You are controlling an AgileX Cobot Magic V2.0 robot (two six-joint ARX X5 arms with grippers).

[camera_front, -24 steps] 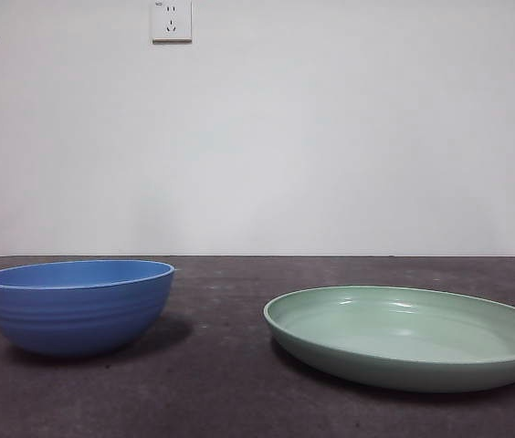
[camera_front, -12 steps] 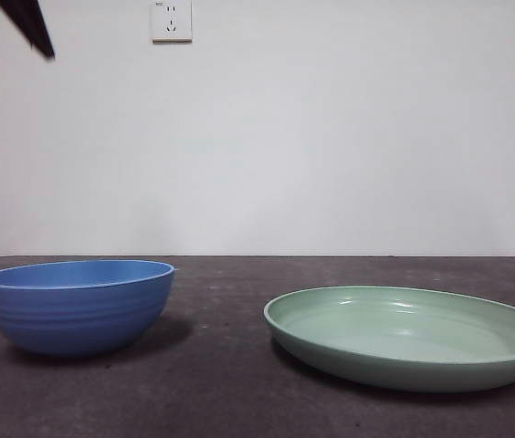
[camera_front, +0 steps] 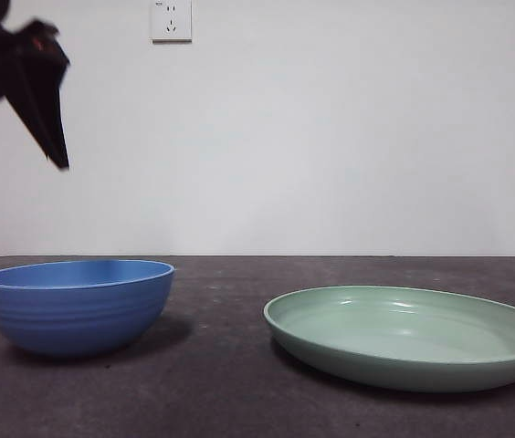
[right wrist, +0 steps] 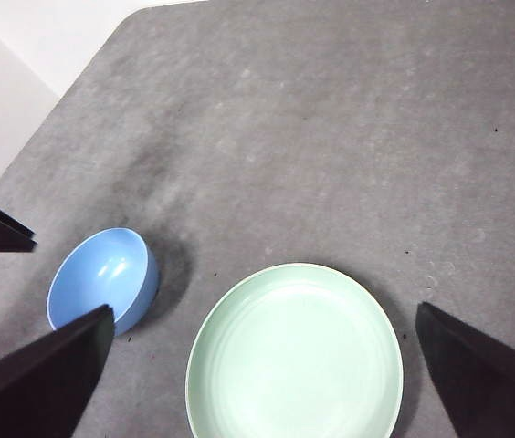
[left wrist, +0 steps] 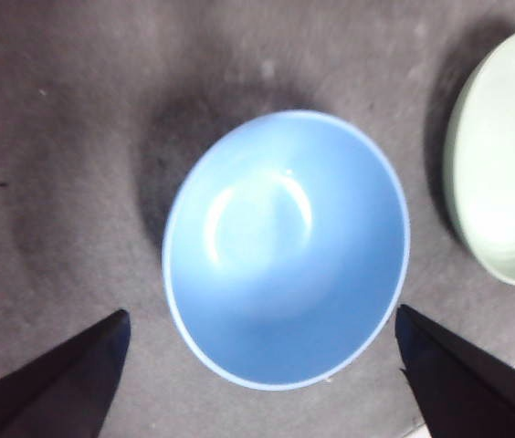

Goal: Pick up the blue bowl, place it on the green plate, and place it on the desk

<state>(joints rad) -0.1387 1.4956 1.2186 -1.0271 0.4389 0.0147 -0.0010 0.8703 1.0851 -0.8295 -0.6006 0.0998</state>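
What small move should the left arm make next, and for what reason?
Probably lower the left gripper straight toward the blue bowl. Its fingers are open and hang above the bowl, one on each side of it, touching nothing. The bowl sits empty on the desk, apart from the green plate, so a rim grasp seems possible.

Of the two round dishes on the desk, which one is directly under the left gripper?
The blue bowl: the open left gripper hangs above it. The green plate sits apart, off to the side.
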